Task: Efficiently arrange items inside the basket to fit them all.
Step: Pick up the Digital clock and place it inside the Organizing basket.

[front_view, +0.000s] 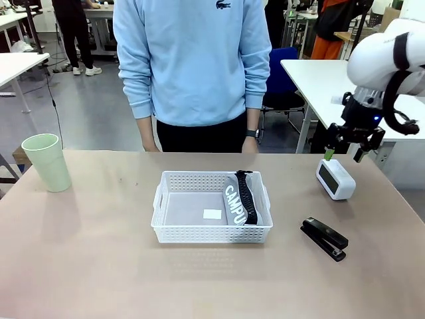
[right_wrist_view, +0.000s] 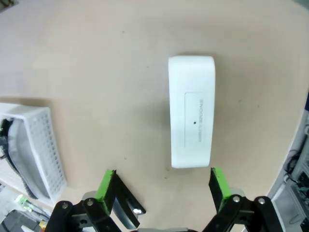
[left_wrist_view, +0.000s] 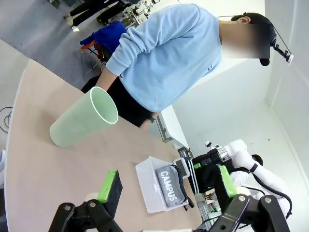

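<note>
White perforated basket point(front_view: 211, 234) at mid-table, grey "CAMPUS" pouch point(front_view: 240, 199) inside along its right wall. Pale green cup point(front_view: 48, 162) upright near the table's left edge, well apart from the basket; black stapler point(front_view: 324, 238) flat on the table right of the basket; small white box point(front_view: 335, 179) beyond the stapler, farther right. Right gripper point(front_view: 344, 157) wide open and empty, hovering just above the white box; left gripper point(left_wrist_view: 168, 186) wide open and empty, above the table, cup ahead of it.
</note>
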Available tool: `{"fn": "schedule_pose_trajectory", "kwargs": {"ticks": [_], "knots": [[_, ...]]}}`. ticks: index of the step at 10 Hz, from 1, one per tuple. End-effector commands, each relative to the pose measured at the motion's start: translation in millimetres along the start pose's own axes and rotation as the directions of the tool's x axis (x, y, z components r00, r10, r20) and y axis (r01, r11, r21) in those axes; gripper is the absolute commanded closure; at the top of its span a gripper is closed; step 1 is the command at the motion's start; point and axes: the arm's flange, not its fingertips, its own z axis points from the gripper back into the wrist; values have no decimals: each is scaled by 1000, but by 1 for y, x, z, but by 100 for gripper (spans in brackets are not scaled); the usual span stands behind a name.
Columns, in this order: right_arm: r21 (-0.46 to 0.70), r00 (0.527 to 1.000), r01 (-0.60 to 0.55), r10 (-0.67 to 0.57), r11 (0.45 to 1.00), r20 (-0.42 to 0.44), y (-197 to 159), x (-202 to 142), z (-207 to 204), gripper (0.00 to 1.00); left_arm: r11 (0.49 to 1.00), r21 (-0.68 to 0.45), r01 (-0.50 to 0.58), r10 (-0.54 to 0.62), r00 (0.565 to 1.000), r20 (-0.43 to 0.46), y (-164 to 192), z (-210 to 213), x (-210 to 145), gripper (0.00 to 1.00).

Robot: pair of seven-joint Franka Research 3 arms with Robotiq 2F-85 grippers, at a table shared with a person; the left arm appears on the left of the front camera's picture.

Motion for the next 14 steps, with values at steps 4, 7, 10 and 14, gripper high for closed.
{"fn": "schedule_pose_trajectory", "kwargs": {"ticks": [4, 7, 10, 14], "knots": [[-106, 997, 80, -81, 991, -2, -4, 33, -36, 0, 1000, -12, 21, -21, 1000, -1, -1, 2, -1, 0], [-127, 995, 98, -101, 987, -12, -8, 40, -55, 0, 1000, -12, 21, -21, 1000, -1, -1, 2, -1, 0], [-136, 993, 106, -113, 985, -40, -9, 40, -74, 0, 1000, -12, 21, -21, 1000, -1, -1, 2, -1, 0], [-149, 990, 125, -132, 981, -44, -9, 31, -95, 0, 1000, -12, 21, -21, 1000, -1, -1, 2, -1, 0]]}}
